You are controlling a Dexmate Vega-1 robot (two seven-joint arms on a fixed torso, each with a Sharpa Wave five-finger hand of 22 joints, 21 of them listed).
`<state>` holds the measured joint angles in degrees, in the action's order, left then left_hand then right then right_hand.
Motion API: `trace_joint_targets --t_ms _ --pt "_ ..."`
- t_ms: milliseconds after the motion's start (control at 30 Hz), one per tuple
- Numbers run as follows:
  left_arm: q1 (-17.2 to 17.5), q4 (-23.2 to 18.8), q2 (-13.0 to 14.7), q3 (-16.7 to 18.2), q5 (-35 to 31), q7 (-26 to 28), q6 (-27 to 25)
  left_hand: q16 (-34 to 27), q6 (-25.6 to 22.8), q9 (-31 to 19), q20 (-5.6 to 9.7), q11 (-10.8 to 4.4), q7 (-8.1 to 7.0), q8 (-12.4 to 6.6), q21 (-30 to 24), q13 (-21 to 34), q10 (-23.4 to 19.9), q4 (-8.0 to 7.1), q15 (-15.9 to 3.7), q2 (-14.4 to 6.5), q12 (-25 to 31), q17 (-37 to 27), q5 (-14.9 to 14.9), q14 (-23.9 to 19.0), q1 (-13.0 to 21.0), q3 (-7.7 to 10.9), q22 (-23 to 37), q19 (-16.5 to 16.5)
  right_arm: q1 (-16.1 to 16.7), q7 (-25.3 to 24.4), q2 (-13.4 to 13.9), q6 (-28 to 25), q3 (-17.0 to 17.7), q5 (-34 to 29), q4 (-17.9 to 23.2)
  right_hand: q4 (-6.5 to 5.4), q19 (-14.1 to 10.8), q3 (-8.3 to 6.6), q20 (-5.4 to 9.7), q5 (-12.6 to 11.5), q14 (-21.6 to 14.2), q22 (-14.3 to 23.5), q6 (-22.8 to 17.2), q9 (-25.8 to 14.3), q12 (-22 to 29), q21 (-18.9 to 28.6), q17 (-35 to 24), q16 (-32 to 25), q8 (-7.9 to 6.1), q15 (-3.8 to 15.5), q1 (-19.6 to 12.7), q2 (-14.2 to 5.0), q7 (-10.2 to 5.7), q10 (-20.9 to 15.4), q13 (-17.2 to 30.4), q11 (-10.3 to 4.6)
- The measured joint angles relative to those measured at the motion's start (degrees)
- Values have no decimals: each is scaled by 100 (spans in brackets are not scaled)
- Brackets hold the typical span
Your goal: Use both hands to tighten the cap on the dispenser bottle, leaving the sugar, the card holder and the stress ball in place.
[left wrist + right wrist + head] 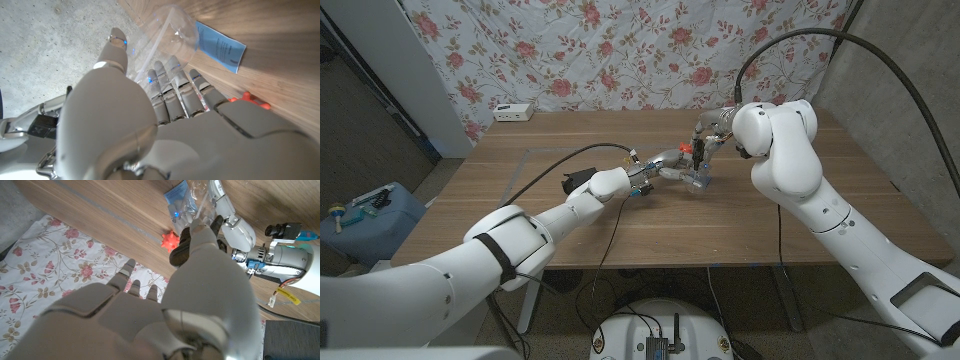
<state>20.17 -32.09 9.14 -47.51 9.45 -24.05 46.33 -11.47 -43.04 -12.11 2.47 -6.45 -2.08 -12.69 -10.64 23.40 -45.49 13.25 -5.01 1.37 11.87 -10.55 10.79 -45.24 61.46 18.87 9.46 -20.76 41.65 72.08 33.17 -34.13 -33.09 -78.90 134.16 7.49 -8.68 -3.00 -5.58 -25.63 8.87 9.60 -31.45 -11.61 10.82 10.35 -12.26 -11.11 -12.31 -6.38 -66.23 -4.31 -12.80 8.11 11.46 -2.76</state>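
Your clear plastic dispenser bottle (167, 37) stood near the middle of the brown wooden bench (520, 190), slightly toward the robot's right, with both arms meeting over it. In the head view it was largely masked by the two hands but its clear body could be made out below them.

Your left robot hand (165, 100) was wrapped around the bottle's body: in the left wrist view the fingers (175, 85) lay curled against the transparent wall and the thumb stood on the other side of it. In the head view this hand (665, 165) reached in from the left.

Your right robot hand (200, 235) was at the bottle's top. In the right wrist view the thumb pointed toward the clear plastic, but the large white shell of the hand hid the contact, so it could not be told whether it gripped the cap; the black cap itself was visible by the thumb. In the head view the bulky white right forearm (780, 150) stood to the right of this hand (712, 135).

A blue printed label (220, 47) showed beside the bottle; whether it belonged to the bottle or lay on the bench could not be told. A small spiky orange-red ball (170, 239) lay on the bench just beside the bottle. A white rectangular box (513, 112) sat at the bench's far left edge, below the floral cloth backdrop (620, 50).
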Motion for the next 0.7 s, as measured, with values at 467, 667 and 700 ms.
trace_joint_targets --t_ms 467,667,700 --pt "105 -274 99 4 4 1 -8 0 0 0 0 1 0 -4 0 0 1 0 0 0 -2 1 0 0 0 0 0 0 -138 325 -209 24 -110 -316 -123 -246 7 165 -51 107 -17 1 -60 24 44 29 -1 -16 4 -53 461 2 20 -64 0 125" --pt "157 -440 165 5 -21 34 -130 0 0 0 0 2 0 -4 0 0 2 0 0 0 -4 4 0 0 0 0 0 0 -72 402 -360 29 -17 -344 -123 -322 7 230 -50 149 -36 0 -103 25 45 29 -1 -60 7 -71 626 7 1 -119 1 179" --pt "170 -487 182 7 -21 34 -130 0 0 0 0 2 0 -4 0 0 2 0 0 0 -4 2 0 0 0 0 0 0 -72 421 -360 30 -17 -344 -123 -340 4 248 -47 149 -36 0 -105 25 45 29 -1 -60 12 -71 656 -6 3 -136 1 196"
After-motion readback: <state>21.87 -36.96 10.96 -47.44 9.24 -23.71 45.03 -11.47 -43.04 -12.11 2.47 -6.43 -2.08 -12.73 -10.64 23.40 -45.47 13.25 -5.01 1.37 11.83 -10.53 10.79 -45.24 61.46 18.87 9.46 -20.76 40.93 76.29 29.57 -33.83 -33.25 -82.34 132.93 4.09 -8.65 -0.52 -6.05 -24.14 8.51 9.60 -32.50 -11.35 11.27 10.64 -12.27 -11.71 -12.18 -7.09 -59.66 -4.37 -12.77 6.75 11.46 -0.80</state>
